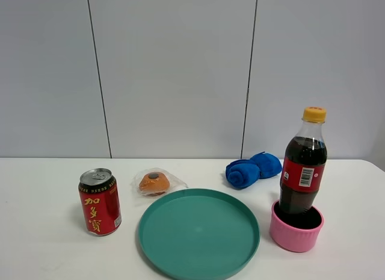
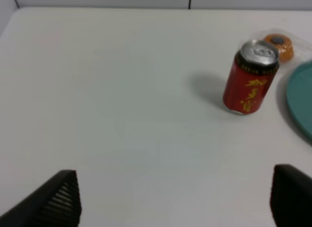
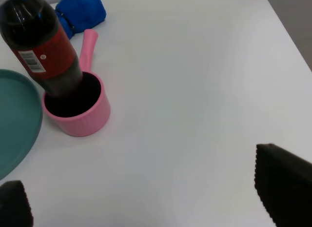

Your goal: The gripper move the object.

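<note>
The cola bottle (image 1: 302, 165) with a yellow cap and red label stands upright inside a pink cup (image 1: 296, 228) at the right of the table. It also shows in the right wrist view (image 3: 41, 46), in the pink cup (image 3: 85, 117). No arm shows in the exterior high view. My left gripper (image 2: 175, 197) is open and empty, its fingertips (image 2: 58, 200) wide apart over bare table, well away from the red can (image 2: 251, 78). My right gripper (image 3: 146, 197) is open and empty, off to the side of the bottle.
A teal plate (image 1: 198, 232) lies at the front centre. A red drink can (image 1: 100, 202) stands at the left. A wrapped orange pastry (image 1: 154, 182) and a rolled blue towel (image 1: 252, 169) lie behind the plate. The table's right edge (image 3: 287, 36) is well away from the cup.
</note>
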{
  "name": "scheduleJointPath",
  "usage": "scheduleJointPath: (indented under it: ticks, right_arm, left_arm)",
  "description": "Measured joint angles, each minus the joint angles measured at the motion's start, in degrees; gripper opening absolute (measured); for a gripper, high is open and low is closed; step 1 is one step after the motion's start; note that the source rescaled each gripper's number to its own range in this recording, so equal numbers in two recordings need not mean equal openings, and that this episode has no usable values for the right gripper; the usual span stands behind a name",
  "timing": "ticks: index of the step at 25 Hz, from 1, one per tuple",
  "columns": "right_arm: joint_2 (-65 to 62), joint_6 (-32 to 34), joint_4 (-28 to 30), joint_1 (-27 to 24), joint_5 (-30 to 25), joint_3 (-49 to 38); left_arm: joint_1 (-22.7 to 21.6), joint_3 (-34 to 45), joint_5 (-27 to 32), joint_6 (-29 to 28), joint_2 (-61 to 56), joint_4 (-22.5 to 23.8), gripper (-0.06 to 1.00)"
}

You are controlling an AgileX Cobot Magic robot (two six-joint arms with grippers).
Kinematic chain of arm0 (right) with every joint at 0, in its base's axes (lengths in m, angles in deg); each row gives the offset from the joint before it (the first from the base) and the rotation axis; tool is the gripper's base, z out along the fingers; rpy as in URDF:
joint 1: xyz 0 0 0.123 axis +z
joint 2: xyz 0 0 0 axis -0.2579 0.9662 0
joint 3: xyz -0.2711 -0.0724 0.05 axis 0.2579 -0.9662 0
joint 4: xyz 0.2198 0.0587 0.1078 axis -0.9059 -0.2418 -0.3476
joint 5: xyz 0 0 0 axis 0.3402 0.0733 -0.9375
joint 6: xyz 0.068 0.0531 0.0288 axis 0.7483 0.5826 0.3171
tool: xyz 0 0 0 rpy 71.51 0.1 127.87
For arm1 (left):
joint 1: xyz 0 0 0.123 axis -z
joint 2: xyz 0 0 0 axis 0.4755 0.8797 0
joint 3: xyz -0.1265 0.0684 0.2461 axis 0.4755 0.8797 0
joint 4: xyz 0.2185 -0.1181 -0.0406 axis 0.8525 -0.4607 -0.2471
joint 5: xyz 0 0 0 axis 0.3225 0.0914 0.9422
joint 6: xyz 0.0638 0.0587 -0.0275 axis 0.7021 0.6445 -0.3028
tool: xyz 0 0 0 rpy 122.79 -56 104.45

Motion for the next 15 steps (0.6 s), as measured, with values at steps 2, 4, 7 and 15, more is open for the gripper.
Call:
scheduleJointPath:
  ticks: [2, 4, 7, 15]
  right_arm:
    - [0.0, 0.0, 0.0, 0.0, 0.0, 0.0]
    - [0.0, 0.0, 0.0, 0.0, 0.0, 0.0]
    - [0.0, 0.0, 0.0, 0.0, 0.0, 0.0]
    - [0.0, 0.0, 0.0, 0.0, 0.0, 0.0]
  left_arm:
    - [0.0, 2.5, -2.3, 0.1, 0.0, -0.9, 0.44]
    - [0.0, 4.8, -4.2, 0.2, 0.0, -1.0, 0.44]
    - [0.0, 5.8, -5.2, 0.4, 0.0, -1.1, 0.44]
    - [0.0, 5.8, -5.8, 1.1, 0.0, -1.3, 0.32]
